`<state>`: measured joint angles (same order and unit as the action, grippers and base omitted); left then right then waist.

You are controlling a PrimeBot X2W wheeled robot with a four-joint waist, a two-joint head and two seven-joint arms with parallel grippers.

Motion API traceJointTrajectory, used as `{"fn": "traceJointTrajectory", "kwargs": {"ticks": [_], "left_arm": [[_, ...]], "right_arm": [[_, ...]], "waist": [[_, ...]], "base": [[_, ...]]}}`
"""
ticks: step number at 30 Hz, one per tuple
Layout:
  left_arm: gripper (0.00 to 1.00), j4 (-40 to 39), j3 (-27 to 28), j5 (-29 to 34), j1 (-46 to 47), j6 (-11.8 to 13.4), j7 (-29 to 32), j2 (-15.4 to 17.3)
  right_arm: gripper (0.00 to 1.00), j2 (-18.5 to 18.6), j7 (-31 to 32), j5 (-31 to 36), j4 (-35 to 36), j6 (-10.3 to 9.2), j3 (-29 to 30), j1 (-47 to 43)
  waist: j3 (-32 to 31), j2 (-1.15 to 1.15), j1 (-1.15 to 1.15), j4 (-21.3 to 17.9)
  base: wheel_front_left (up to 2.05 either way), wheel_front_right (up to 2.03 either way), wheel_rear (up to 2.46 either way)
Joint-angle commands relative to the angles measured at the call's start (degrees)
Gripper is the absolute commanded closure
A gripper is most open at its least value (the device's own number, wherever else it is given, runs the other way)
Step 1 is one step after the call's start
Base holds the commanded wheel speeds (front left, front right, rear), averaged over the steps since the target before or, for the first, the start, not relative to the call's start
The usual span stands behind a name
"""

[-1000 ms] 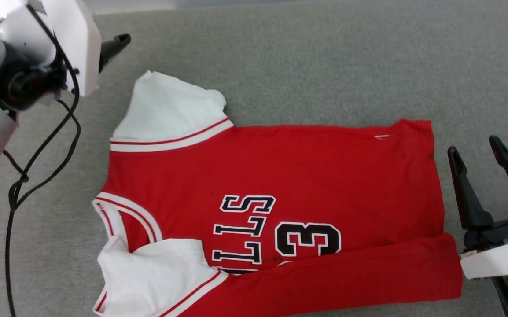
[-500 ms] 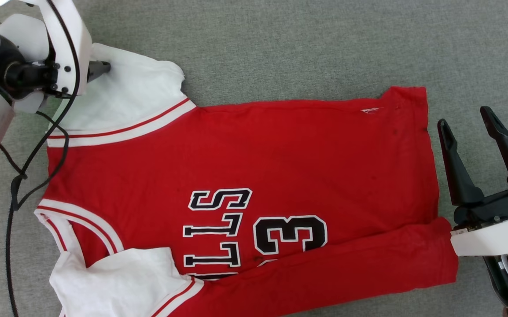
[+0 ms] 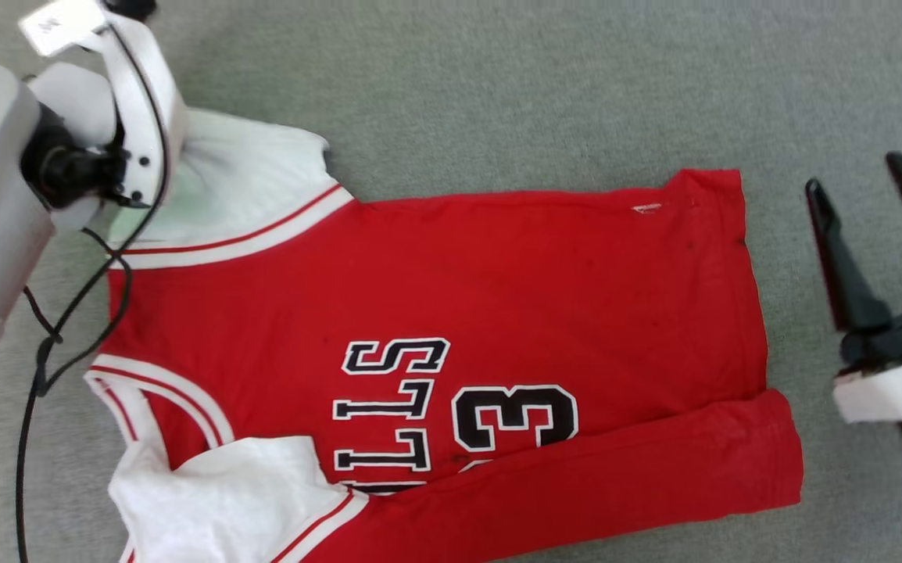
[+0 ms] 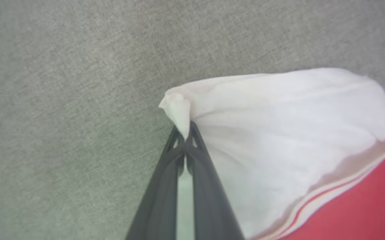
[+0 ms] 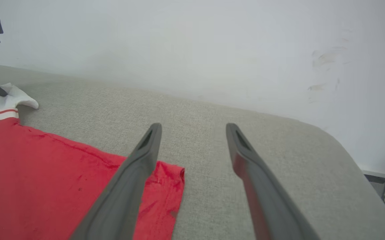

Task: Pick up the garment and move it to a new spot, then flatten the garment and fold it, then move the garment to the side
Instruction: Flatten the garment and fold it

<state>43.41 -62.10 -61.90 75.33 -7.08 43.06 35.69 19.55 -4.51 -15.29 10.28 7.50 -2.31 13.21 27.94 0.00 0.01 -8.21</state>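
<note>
Head view shows the garment [image 3: 498, 297] lying flat on the grey padded surface [image 3: 498, 86], collar left, hem right, near edge folded over. The left gripper [image 4: 186, 133] is pinched tight on the far white sleeve [image 3: 248, 188] corner. The right gripper [image 3: 853, 170] hovers, fingers spread, just right of the hem.

Lower edge of garment [image 3: 537, 281] off-frame.

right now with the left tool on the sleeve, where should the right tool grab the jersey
Probably take the jersey by its far hem corner, coming in from the hem side. That corner lies flat at the edge nearest the open right tool, opposite the sleeve tip the left tool pinches.
</note>
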Motion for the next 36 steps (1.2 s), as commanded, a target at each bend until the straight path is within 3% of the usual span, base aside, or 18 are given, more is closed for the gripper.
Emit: {"fn": "traceJointTrajectory", "kwargs": {"ticks": [1, 7, 13, 17, 21, 25, 36], "left_arm": [[1.00, -0.8, -0.3, 0.4, -0.8, -0.2, -1.7, -0.2], [1.00, -6.7, -3.6, 0.5, -1.8, -0.3, -6.6, -0.3], [1.00, -11.4, -6.1, -0.2, -2.5, -0.3, -9.8, 0.2], [1.00, -13.2, -7.0, -0.8, -1.6, -0.3, -11.6, -0.1], [1.00, -14.3, -7.7, -0.5, -0.6, -0.3, -13.1, -0.3], [1.00, -15.4, -8.3, -0.3, 0.9, -0.3, -14.2, -0.7], [1.00, -17.7, -9.6, 0.3, 4.1, -0.3, -16.4, -1.5]], "right_arm": [[0.00, 2.3, 1.2, 0.7, 0.4, -0.03, -0.3, 2.1], [0.00, 11.0, 13.2, -1.7, -0.5, -0.02, -4.5, 8.8], [0.00, 21.4, 33.5, -10.7, -3.0, -0.03, -15.2, 17.6], [0.00, 26.4, 47.1, -18.2, -5.2, -0.02, -22.2, 24.0], [0.00, 28.1, 57.8, -24.2, -9.0, -0.03, -27.0, 29.7], [0.00, 27.7, 63.4, -26.4, -13.2, -0.02, -30.5, 33.7], [0.00, 24.3, 64.8, -26.6, -23.9, -0.02, -34.6, 37.5]], "waist": [[-2.2, 0.00, -0.01, 1.3], [-6.2, 0.00, -0.01, 4.4], [-7.8, 0.00, -0.01, 7.0], [-7.6, 0.00, -0.01, 8.5], [-6.7, 0.00, -0.01, 9.9], [-5.0, 0.00, -0.01, 11.3], [-0.3, 0.00, -0.01, 14.0]], "base": [[0.00, 0.00, 0.00], [0.00, 0.00, 0.00], [0.00, 0.00, 0.00], [0.00, 0.00, 0.00], [0.00, 0.00, 0.00], [0.00, 0.00, 0.00], [0.00, 0.00, 0.00]]}}
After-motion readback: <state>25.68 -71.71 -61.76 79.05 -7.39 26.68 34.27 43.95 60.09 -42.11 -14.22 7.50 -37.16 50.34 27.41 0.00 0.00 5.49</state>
